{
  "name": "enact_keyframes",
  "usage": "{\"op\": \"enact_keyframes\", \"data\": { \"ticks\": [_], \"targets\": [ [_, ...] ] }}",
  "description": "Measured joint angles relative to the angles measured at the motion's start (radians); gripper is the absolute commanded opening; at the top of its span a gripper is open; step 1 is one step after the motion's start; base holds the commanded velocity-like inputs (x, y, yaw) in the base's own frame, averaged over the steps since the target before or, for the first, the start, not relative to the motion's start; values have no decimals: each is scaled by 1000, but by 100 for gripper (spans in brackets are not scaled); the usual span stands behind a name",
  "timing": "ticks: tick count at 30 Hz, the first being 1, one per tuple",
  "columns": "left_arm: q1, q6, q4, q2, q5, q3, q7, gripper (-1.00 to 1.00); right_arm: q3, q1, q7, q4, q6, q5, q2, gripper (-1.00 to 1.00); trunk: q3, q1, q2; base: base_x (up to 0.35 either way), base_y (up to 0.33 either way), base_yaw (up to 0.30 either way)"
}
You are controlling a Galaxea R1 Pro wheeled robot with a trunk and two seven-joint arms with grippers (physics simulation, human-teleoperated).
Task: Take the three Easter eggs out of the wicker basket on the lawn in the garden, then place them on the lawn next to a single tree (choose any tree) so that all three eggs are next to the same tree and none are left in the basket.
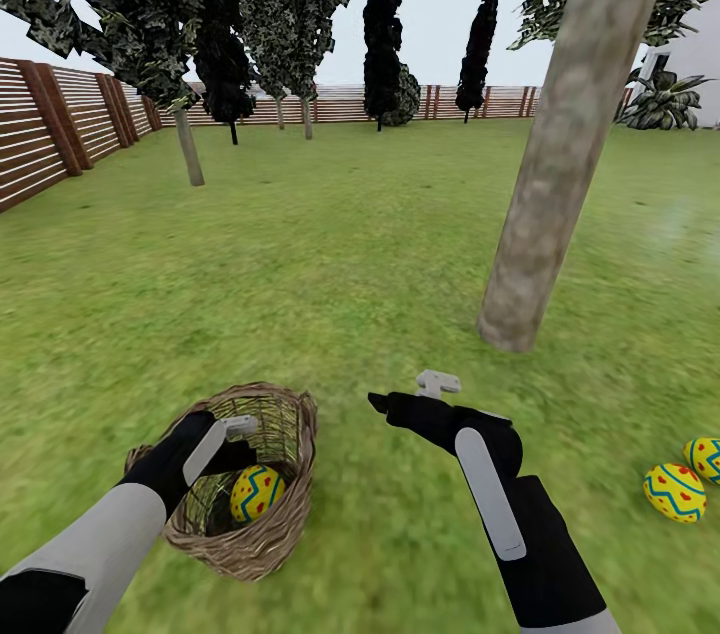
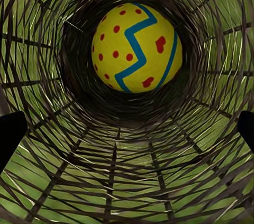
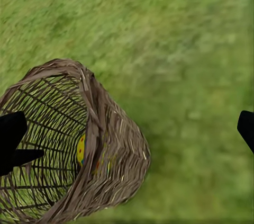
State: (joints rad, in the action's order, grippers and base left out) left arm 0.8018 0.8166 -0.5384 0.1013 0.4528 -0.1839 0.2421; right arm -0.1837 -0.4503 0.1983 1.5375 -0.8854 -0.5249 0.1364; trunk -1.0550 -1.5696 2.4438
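Left gripper (image 1: 238, 434): black fingers spread wide, reaching into the mouth of the wicker basket (image 1: 275, 529); nothing between them. In the left wrist view both fingertips (image 2: 10, 134) sit at the frame edges with the basket's interior between.

Wicker basket: standing upright on the lawn (image 1: 330, 254), mouth facing up; open-woven tan-brown strands, thick braided rim (image 3: 87, 107).

Easter egg in basket (image 2: 136, 47): rests at the bottom of the basket. Bright yellow, smooth, blue zigzag band, red dots and a heart. Long axis cannot be told.

Right gripper (image 1: 405, 399): fingers set wide, empty, hovering over grass just right of the basket.

Two Easter eggs (image 1: 675, 492): lying on the grass at far right, side by side, near the tree (image 1: 560, 164). Yellow with blue zigzags; the nearer one lies with its long axis roughly level.

Tree: thick, straight, grey-brown trunk, mottled bark, leaning in view.

Background: brown slatted fence (image 1: 60, 124), dark narrow cypresses (image 1: 382, 34).
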Motion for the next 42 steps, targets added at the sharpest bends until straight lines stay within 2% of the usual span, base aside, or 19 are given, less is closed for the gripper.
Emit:
{"op": "enact_keyframes", "data": {
  "ticks": [42],
  "targets": [
    [0, 0, -1, 3, 1, 3, 0, 100, -1, 1, 0, -1, 0, 3, 0, 100, 0, 0, 0, 34, 5, 0]
  ]
}}
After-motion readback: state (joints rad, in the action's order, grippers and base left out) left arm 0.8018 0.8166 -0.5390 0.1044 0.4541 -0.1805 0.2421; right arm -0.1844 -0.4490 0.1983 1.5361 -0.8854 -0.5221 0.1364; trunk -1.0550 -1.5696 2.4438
